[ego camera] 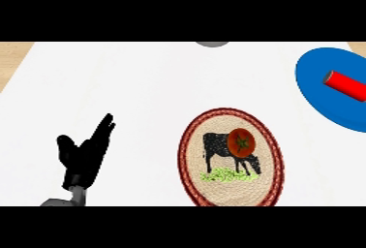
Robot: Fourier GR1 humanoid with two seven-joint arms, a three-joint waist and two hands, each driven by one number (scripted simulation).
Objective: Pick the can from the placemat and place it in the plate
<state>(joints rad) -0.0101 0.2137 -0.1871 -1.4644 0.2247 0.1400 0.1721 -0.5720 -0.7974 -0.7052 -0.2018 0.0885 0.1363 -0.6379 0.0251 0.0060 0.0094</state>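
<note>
A red can lies on its side on the blue plate at the right edge of the head view. The oval woven placemat, red-rimmed with a black cow printed on it, lies at the lower middle. On it sits a round red thing with a green star-shaped top; it looks like a tomato. My left hand rests open at the lower left, fingers up, well apart from the mat. My right hand is out of view.
A small grey object shows at the counter's far edge, cut off by the view. Wooden floor shows past the counter's left edge. White counter top stretches between the hand, the mat and the plate.
</note>
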